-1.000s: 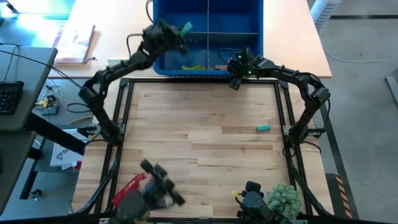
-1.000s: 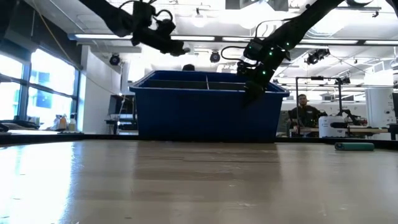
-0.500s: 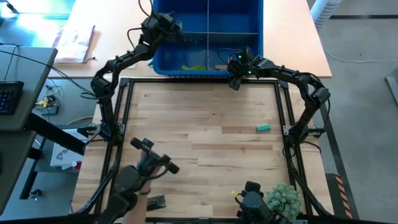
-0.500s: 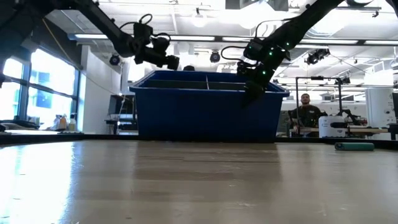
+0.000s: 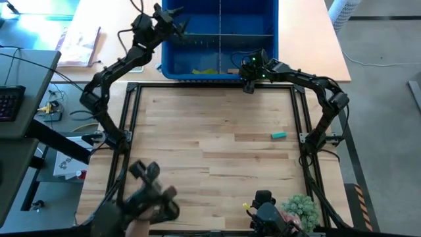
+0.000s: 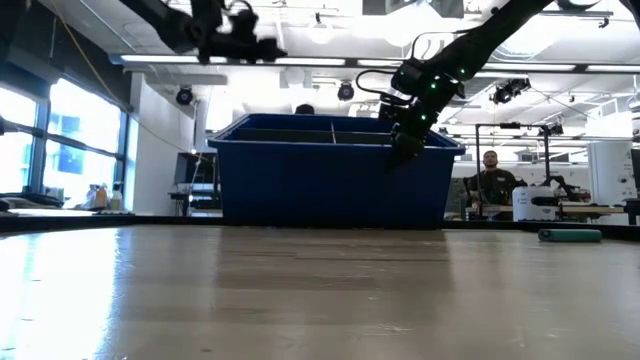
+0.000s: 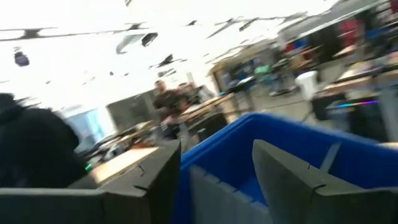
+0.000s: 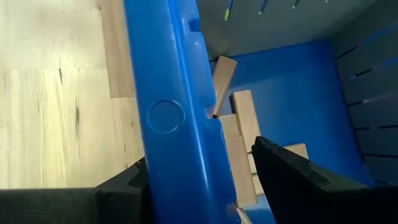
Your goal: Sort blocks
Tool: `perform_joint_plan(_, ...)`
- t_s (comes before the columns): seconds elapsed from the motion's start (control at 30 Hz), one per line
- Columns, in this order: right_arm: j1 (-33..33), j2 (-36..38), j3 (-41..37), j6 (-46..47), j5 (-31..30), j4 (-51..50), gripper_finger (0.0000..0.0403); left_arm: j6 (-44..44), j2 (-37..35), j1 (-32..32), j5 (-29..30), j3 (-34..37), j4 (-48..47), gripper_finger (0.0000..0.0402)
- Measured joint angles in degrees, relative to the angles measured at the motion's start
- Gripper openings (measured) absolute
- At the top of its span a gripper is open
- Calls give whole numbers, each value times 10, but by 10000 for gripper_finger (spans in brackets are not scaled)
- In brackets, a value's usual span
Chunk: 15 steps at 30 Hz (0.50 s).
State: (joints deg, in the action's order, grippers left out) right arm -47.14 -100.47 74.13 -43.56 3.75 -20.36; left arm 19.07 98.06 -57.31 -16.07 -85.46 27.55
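**Both grippers at the blue bin, one teal block left on the table**

The left gripper hangs above the blue bin's left wall, near the far left corner; its fingers are spread apart with nothing between them. The right gripper sits at the bin's near wall, towards the right end. Its fingers are parted and straddle that wall, one outside over the table, one inside the bin; they hold no block.

The bin is split by thin dividers into compartments. In the near right compartment, just inside the wall from the right gripper, lie several tan wooden blocks, side by side and overlapping, most with long axes roughly along the wall, one tilted against it. The high view shows lime yellow-green blocks in the near left compartment, beside the tan ones.

One teal block lies flat on the wooden table, well in front of the bin and towards its right side, long axis roughly parallel to the bin's near wall.

No readable writing shows on the bin or the blocks.
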Motion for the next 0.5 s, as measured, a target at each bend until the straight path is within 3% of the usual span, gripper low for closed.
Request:
perform_joint_plan(0.1,0,0,0,0,0,0,194,9,-61,20,-28,47,4,165)
perform_joint_plan(0.37,3,0,0,60,3,8,194,13,-234,111,-31,218,11,135)
perform_joint_plan(0.5,3,0,0,62,3,9,194,1,-280,160,-47,304,11,127)
